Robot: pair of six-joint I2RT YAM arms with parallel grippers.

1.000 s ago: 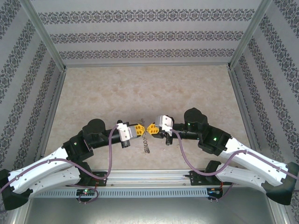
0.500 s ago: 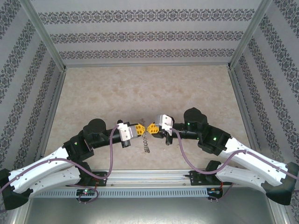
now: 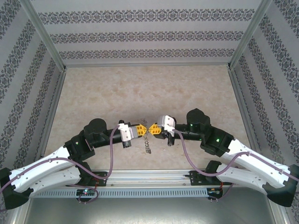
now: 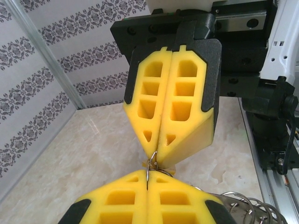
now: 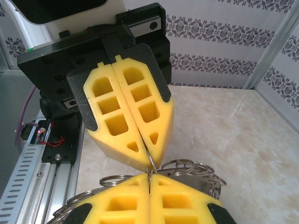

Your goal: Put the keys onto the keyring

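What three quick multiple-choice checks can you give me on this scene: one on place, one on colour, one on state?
1. Where is the keyring?
A. between the tips of the left hand and the right hand
B. at the table's far edge
C. on the rail

2. What colour are the pads?
A. blue
B. yellow
C. red

3. How do the hands stand?
A. both open
B. one open, one shut
C. both shut

Answers:
1 A: the keyring runs into the seam where the two tips meet.
2 B: both wrist views show yellow foam.
3 C: each pair of pads lies pressed together, with the keyring nipped at the tips.
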